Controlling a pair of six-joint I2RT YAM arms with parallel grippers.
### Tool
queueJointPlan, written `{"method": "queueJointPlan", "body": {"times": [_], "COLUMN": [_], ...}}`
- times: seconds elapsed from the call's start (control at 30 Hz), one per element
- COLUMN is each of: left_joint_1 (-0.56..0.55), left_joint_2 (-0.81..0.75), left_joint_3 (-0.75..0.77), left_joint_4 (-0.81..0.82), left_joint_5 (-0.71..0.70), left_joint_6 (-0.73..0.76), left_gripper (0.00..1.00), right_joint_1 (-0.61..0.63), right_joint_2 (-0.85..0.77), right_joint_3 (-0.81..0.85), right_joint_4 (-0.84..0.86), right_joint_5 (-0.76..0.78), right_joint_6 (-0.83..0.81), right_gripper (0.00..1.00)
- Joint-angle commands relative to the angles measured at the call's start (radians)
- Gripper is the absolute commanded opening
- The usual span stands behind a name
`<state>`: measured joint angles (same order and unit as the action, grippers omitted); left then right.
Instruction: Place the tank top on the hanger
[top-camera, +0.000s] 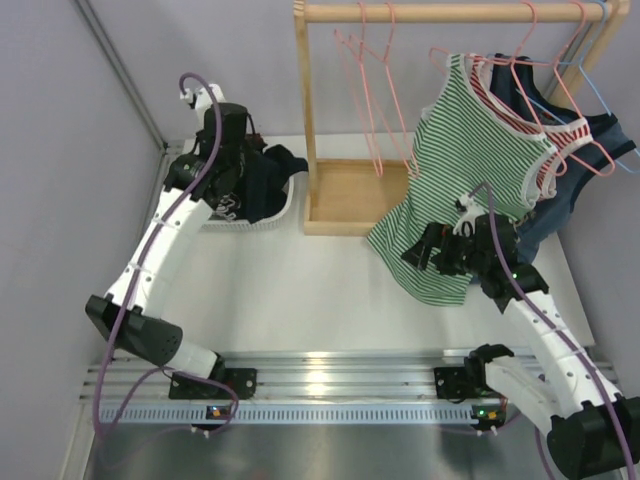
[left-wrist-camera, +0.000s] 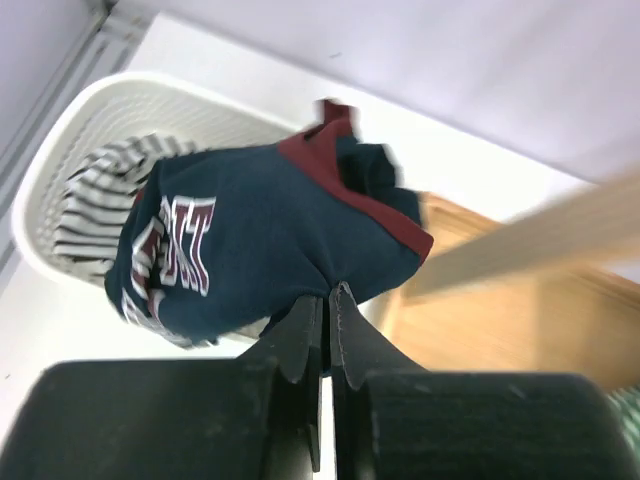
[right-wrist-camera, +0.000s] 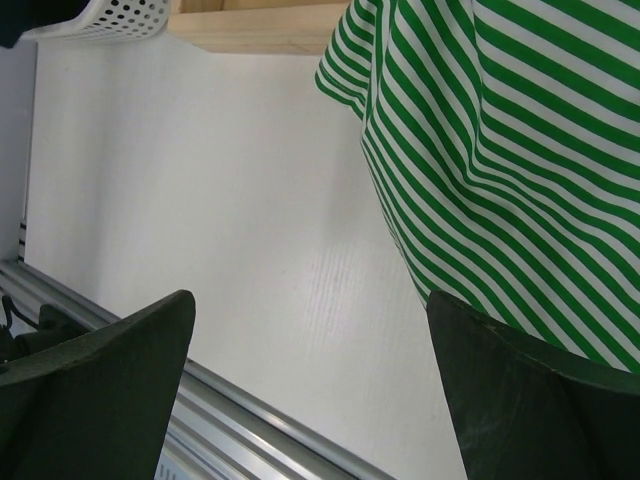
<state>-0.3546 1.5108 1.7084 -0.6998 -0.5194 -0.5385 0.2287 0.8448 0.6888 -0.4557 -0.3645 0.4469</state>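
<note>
— What stood around your table (top-camera: 300, 290)?
— You had pale lilac walls (top-camera: 60, 100) at the left and back; a grey strip (top-camera: 120, 72) ran down the left corner; a wooden rack (top-camera: 305, 120) stood at the table's far side.
— And the light?
— It glared off your metal rail (top-camera: 330, 375) at the near edge.

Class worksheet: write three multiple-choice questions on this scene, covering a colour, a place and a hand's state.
1. The striped top by the right hand is: A blue-white; B green-white; C red-black.
2. The navy tank top is: A in the right hand; B in the left hand, above the white basket; C over the striped top.
3. The right hand is: A shut on the striped top; B shut on the navy tank top; C open, empty.
Answers: B, green stripes show; B, the left hand pinches it; C, it stands wide open.
</note>
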Motion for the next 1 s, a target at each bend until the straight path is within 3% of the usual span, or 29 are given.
{"method": "queueJointPlan", "body": {"times": [0.0, 0.2, 0.43, 0.63, 0.73, 0.83, 0.97], "left_joint_1": [-0.108, -0.21, -0.299, -0.401, -0.466, -0.546, -0.696], "left_joint_2": [-0.089, -0.185, -0.307, -0.422, -0.471, -0.517, -0.428], "left_joint_3": [0.103, 0.201, 0.085, -0.226, -0.483, -0.767, -0.963], "left_joint_4": [-0.019, -0.052, -0.081, -0.024, 0.022, 0.182, 0.367], "left_joint_5": [-0.1, -0.073, 0.048, 0.151, 0.185, 0.298, 0.326], "left_joint_6": [0.075, 0.115, 0.062, -0.067, -0.205, -0.329, -0.501], "left_gripper": [0.0, 0.0, 0.0, 0.0, 0.0, 0.0, 0.0], "right_joint_1": [0.014, 0.014, 0.014, 0.015, 0.018, 0.031, 0.055], "right_joint_2": [0.013, 0.011, 0.017, 0.019, 0.023, 0.016, 0.031], "right_joint_3": [0.061, 0.074, 0.069, 0.043, 0.02, -0.008, -0.031], "right_joint_4": [0.038, 0.031, 0.032, 0.055, 0.071, 0.091, 0.112], "right_joint_5": [0.006, 0.016, 0.022, 0.018, 0.009, 0.009, 0.015], "right_joint_6": [-0.01, -0.019, -0.013, -0.001, 0.007, 0.012, 0.029], "right_gripper": [1.0, 1.0, 1.0, 1.0, 1.0, 1.0, 1.0]}}
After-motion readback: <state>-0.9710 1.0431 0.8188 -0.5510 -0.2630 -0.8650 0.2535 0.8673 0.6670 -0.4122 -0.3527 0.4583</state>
